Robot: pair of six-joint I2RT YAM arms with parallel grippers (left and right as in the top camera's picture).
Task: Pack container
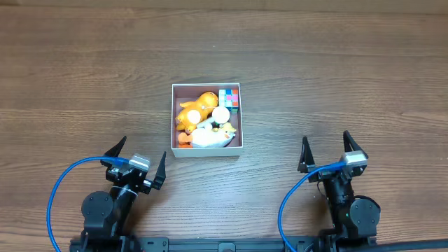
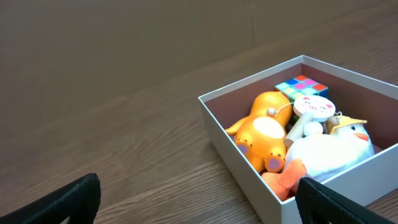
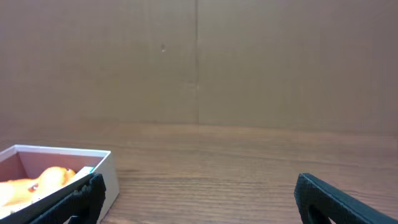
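The container (image 1: 173,119) is a square white-walled box with a pinkish inside at the table's middle. It holds an orange plush toy (image 1: 198,108), a colourful cube (image 1: 229,98), a white plush duck (image 1: 212,138) and a small round white piece (image 1: 221,114). It also shows in the left wrist view (image 2: 233,152) and at the left edge of the right wrist view (image 3: 109,171). My left gripper (image 1: 136,162) is open and empty, in front of the box to its left. My right gripper (image 1: 325,154) is open and empty, to the box's front right.
The wooden table (image 1: 336,77) stretches all around the box. Blue cables (image 1: 59,189) loop beside both arm bases at the front edge.
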